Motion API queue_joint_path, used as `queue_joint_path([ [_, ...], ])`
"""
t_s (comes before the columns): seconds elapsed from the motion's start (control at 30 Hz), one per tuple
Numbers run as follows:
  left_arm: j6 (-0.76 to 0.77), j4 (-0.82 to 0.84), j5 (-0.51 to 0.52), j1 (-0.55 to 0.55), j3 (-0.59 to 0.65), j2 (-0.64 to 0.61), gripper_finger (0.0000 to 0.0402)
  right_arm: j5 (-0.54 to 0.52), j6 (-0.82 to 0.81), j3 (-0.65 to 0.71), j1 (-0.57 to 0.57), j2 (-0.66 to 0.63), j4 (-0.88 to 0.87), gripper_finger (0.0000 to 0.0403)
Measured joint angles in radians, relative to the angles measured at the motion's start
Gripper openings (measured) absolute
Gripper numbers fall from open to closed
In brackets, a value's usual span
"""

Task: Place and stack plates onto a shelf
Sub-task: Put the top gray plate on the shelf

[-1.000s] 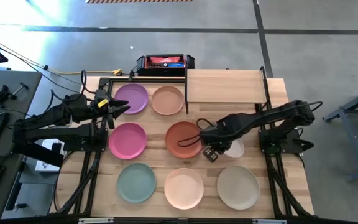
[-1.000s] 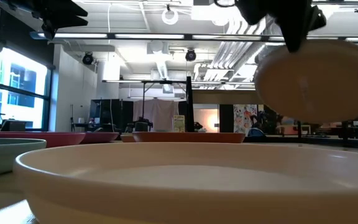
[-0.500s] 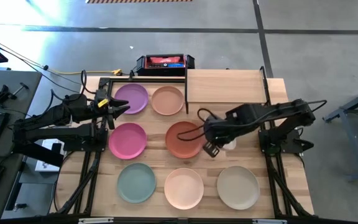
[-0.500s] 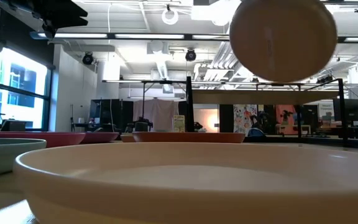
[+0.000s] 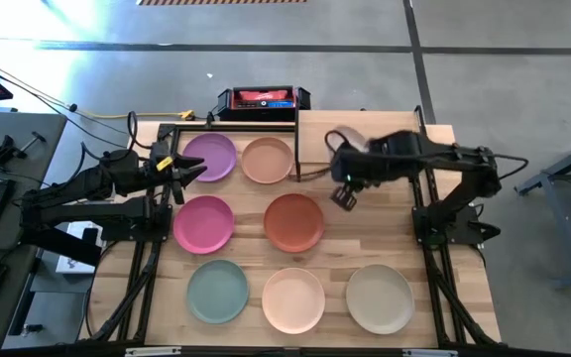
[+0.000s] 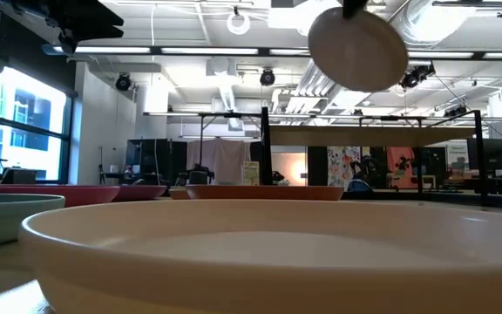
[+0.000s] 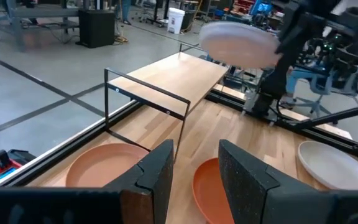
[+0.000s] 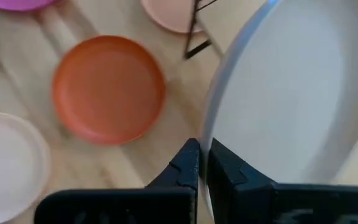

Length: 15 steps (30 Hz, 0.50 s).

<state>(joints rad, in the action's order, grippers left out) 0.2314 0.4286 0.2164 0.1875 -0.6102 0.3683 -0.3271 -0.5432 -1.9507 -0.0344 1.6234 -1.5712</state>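
The right claw (image 5: pixel 337 178), clamped on the white plate (image 6: pixel 357 48), has raised it to the shelf (image 5: pixel 360 137); placement follows.

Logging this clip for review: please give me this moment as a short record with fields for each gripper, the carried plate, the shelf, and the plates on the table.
right gripper: shut on the rim of a pale plate, held in the air over the shelf's left end
left gripper: open, empty, waiting beside the purple plate
shelf: no plate resting on it yet
plates on table: seven, namely purple, tan, pink, terracotta, teal, peach, beige
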Motion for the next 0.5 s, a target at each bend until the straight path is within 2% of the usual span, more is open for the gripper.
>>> queue_joint_path([
  [0.2, 0.0, 0.0, 0.039, 0.0, 0.0, 0.0, 0.0115, -0.048, 0.153, 0.0, 0.136, 0.0, 0.0, 0.0],
  [0.5, 0.001, 0.0, 0.077, 0.0, 0.0, 0.0, 0.0115, -0.05, 0.318, 0.002, 0.316, 0.0, 0.0, 0.0],
])
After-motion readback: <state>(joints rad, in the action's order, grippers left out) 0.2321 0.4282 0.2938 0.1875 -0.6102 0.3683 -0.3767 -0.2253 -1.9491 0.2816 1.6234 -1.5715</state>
